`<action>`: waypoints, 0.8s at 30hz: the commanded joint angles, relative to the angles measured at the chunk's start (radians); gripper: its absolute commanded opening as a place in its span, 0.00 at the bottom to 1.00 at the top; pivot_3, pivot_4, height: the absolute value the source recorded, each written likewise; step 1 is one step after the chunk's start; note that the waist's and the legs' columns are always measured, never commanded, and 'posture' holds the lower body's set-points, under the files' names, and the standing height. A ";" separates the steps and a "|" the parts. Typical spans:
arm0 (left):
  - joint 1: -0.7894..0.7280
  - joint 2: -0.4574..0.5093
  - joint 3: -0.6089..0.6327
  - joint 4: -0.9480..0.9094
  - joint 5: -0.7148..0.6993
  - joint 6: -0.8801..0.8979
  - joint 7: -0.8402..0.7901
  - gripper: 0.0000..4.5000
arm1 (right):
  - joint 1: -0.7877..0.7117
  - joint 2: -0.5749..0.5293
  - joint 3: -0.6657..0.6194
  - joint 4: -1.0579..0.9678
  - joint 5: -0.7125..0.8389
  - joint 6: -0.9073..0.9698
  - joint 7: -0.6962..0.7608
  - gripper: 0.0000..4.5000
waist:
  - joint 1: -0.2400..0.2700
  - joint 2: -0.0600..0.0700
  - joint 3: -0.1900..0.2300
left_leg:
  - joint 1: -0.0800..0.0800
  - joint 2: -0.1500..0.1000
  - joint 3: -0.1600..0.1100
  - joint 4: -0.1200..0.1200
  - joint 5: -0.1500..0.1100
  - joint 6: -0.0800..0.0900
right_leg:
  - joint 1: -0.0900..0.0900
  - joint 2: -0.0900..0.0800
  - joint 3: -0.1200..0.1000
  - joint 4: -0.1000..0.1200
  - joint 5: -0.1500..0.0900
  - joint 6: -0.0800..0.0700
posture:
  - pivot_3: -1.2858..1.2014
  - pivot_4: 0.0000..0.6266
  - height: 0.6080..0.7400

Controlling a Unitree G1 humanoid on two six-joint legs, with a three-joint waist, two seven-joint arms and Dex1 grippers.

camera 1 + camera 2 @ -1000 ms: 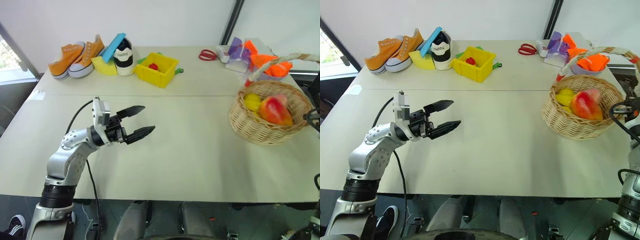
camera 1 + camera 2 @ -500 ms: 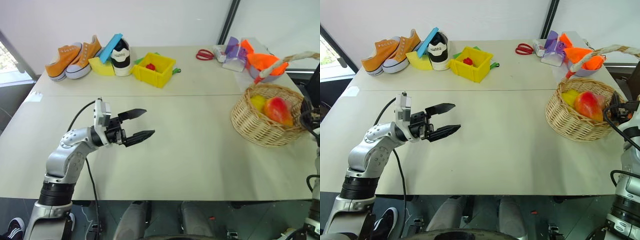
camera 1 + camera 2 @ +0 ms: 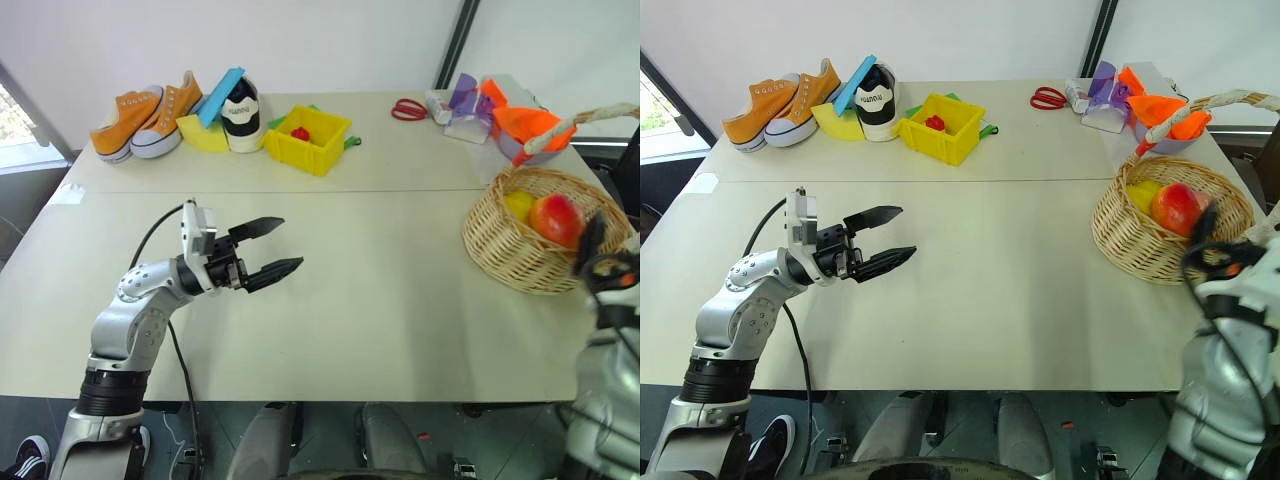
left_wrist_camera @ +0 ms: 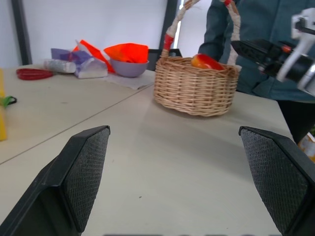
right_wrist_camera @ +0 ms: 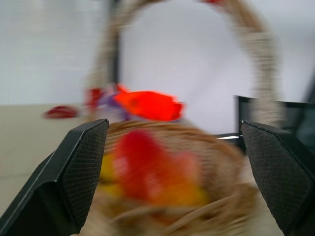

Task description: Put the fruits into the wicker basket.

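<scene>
Fruits lie inside the wicker basket [image 3: 1170, 240] at the right side of the counter [image 3: 1020, 290]: a mango [image 3: 1178, 207], oval, red over most of its skin and shading to yellow-orange low down, sits high against the far right of the bowl, and a yellow piece [image 3: 1143, 194] rests just beside it on the left. Whether a pink peach is among them cannot be told. The basket is round, tan, tightly woven, with a tall arched handle [image 3: 585, 120] wrapped in white with red near its foot.

The left end effector [image 3: 268, 248] hangs over the bare middle-left of the counter, well apart from the basket, its two black fingers spread wide with nothing between them. The right end effector [image 5: 172, 162] stands just in front of the basket, fingers wide apart and empty, the mango framed between them in the wrist view.

Along the far edge sit a pair of orange sneakers [image 3: 145, 110], a black-and-white shoe [image 3: 243, 112], a yellow bin [image 3: 311, 138] holding a small red piece [image 3: 301, 133], red scissors [image 3: 412, 108], and a purple bowl [image 4: 130, 67] with orange things in it. A person in a dark teal jacket [image 4: 256, 29] stands behind the basket.
</scene>
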 commanded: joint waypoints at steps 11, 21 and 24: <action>0.071 -0.007 0.212 0.133 0.156 -0.088 0.370 1.00 | -0.356 -0.276 0.451 0.254 0.151 0.186 0.585 0.98 | 0.003 -0.004 0.001 | 0.003 0.001 0.000 0.000 -0.001 0.001 | 0.001 0.000 -0.001 -0.003 0.002 0.002 | 0.52 0.24 1.00; 0.167 -0.020 0.361 0.086 0.183 -0.118 0.586 1.00 | -0.470 -0.271 0.499 0.389 0.132 0.147 0.695 0.98 | 0.004 -0.005 0.001 | 0.003 0.000 0.000 0.000 -0.002 -0.001 | 0.001 -0.001 -0.002 -0.004 0.002 0.003 | 0.52 0.24 1.00; 0.170 -0.010 0.368 0.088 0.180 -0.126 0.582 1.00 | -0.485 -0.265 0.502 0.413 0.115 0.130 0.701 0.98 | 0.003 -0.005 0.001 | 0.003 0.001 0.000 0.000 -0.002 -0.001 | 0.001 -0.001 -0.002 -0.003 0.002 0.003 | 0.52 0.24 1.00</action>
